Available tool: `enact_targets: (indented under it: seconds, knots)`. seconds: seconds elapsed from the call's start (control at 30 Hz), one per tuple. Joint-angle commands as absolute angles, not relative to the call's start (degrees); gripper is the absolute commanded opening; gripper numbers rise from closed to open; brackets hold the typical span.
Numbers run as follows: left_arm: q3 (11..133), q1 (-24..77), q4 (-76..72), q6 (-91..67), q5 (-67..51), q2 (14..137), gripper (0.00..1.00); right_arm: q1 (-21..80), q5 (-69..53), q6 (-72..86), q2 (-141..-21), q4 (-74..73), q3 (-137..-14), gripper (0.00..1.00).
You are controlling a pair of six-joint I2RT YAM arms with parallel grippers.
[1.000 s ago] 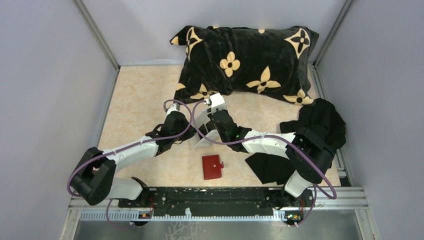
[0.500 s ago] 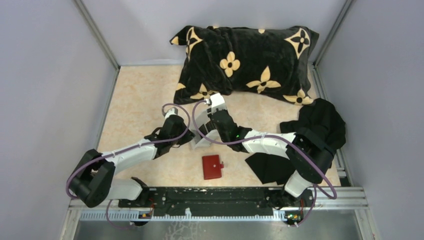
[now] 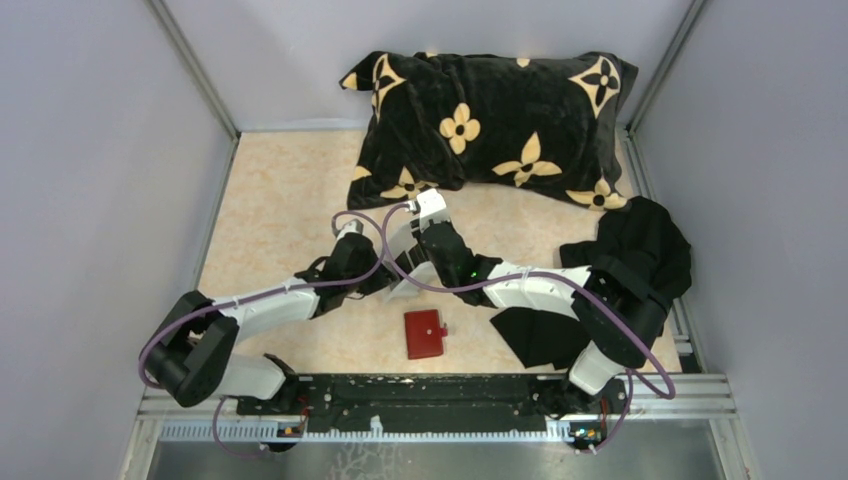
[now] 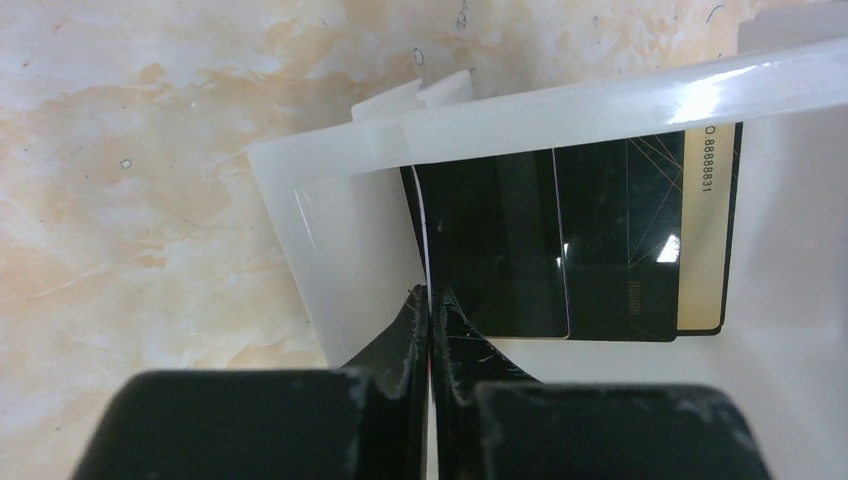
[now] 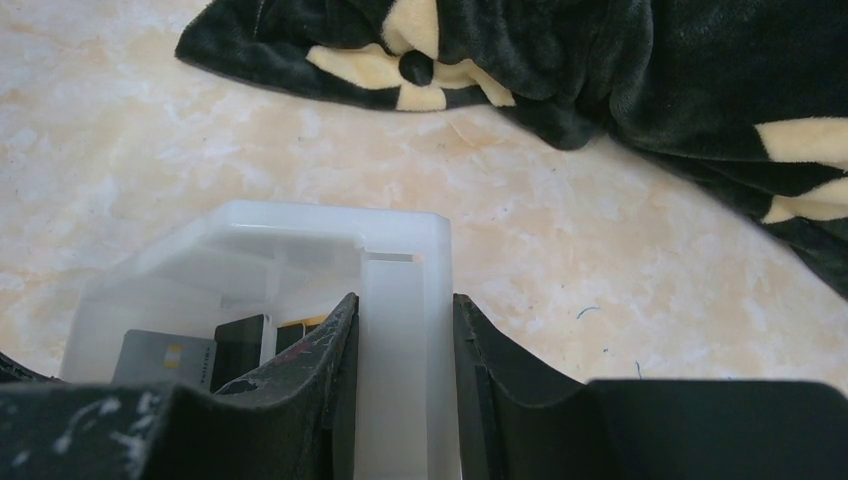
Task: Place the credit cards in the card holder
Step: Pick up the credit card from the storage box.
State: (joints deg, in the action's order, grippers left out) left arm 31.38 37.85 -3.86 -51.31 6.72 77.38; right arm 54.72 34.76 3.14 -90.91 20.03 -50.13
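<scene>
Beige worktop (image 3: 280,190); we note left tool (image 4: 431,300) pinching one of the credit cards (image 4: 490,250) inside white tray (image 4: 330,240), right tool (image 5: 405,310) clamping tray wall, card holder (image 3: 425,334) well apart.

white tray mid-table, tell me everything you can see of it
The white tray is a small open box of translucent plastic with thin walls, squared corners and a notched rim. It is held tilted over the marbled table, just in front of the pillow. Dark cards lie overlapped inside. The right gripper clamps one wall. The left gripper reaches inside, pinched shut on what looks like a pale card seen edge-on.
</scene>
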Motion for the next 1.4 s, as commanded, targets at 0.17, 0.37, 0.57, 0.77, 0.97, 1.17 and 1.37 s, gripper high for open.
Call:
enact_targets:
  seconds: [0.17,0.37,0.57,0.77,0.97,1.17,1.37]
  knots:
    - [31.2,37.8,3.9,-48.5,9.4,79.2,0.0,53.9,36.1,4.9,-89.7,21.8,-51.1,0.0]
    - [36.1,37.7,5.5,-44.5,15.6,77.5,0.0,51.2,33.5,10.0,-91.4,19.0,-53.0,0.0]
    - [41.1,37.2,6.9,-41.1,17.6,77.0,0.0,49.6,32.0,14.5,-94.1,17.1,-54.2,0.0]
    - [43.3,37.0,6.9,-39.6,17.7,76.7,0.0,49.1,31.4,16.2,-97.3,17.4,-53.0,0.01]
    - [44.6,36.8,6.3,-39.0,17.8,76.6,0.0,49.1,31.8,16.3,-97.5,16.8,-53.0,0.29]
    - [45.7,36.6,4.1,-37.5,17.6,75.8,0.0,49.1,31.7,15.8,-96.2,16.5,-53.7,0.43]
    - [46.9,36.4,3.1,-36.3,18.5,75.2,0.0,49.1,31.5,14.8,-95.5,16.0,-54.8,0.47]
